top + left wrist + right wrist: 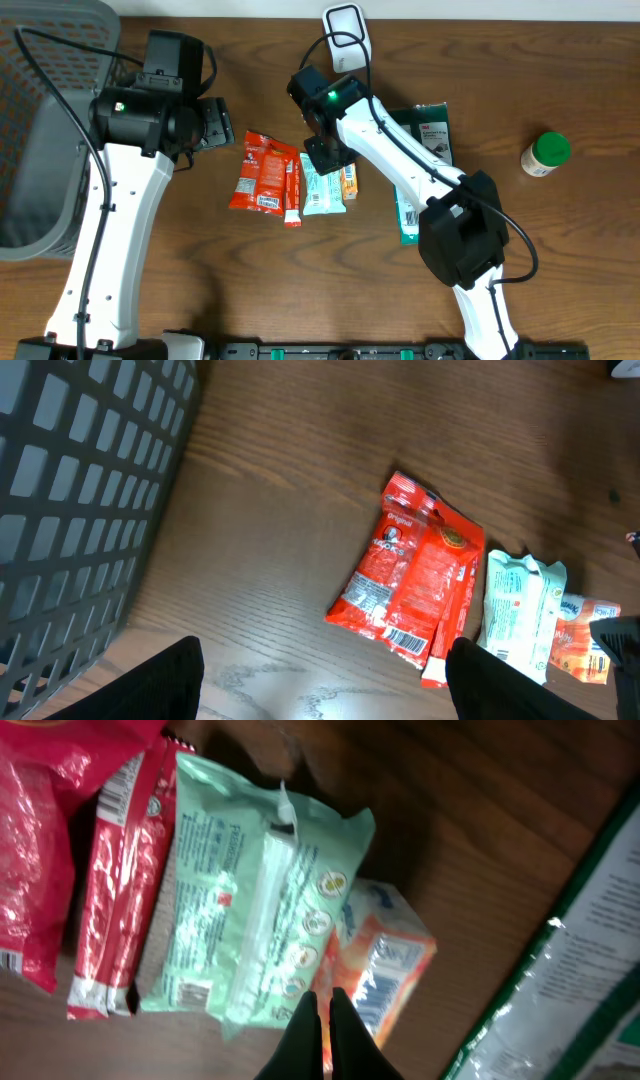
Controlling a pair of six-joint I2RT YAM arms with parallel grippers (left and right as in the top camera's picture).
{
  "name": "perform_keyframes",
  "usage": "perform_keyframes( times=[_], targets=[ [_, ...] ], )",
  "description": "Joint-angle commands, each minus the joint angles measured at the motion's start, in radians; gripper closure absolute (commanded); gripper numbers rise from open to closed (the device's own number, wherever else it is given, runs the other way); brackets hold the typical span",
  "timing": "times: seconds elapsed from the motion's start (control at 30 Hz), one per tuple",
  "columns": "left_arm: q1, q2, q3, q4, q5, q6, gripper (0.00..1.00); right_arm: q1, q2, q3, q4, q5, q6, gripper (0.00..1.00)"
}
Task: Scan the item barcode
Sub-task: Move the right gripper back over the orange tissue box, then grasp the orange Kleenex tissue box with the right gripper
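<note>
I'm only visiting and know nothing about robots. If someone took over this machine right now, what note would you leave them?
Left gripper: open, empty, over the table beside the red packs.
Right gripper: shut, tips down where the mint pack meets the orange pack. I cannot tell whether it pinches either.
Things: all packs lie flat mid-table. The white device at the far edge is probably the scanner.
Done: the right arm has reached the packs, and nothing is lifted.
Left: pick up a pack and show its barcode to the scanner.
</note>
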Motion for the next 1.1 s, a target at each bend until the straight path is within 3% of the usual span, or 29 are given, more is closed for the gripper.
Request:
perform_keyframes(
  times=[0.0,0.13,0.5,0.8,1.07],
  targets=[
    [0.002,-0.001,-0.006,-0.003,-0.012,-0.013,0.22,0.003,-0.012,-0.026,0.024,-0.054,0.023,0.99],
    [0.002,-0.001,-0.006,-0.003,-0.012,-0.013,0.22,0.004,-0.012,-0.047,0.035,-0.116,0.023,0.99],
    [0.002,-0.001,-0.006,-0.003,-0.012,-0.013,0.22,0.002,-0.012,-0.126,0.05,-0.027,0.023,0.99],
    [0.002,-0.001,-0.006,-0.003,-0.013,-0.013,0.22,-0.027,-0.033,-0.124,0.011,0.198,0.023,0.99],
    [0.002,-0.001,-0.006,-0.003,-0.012,-0.013,0.22,-0.071,-0.043,-0.124,0.006,0.108,0.037,0.98]
  ],
)
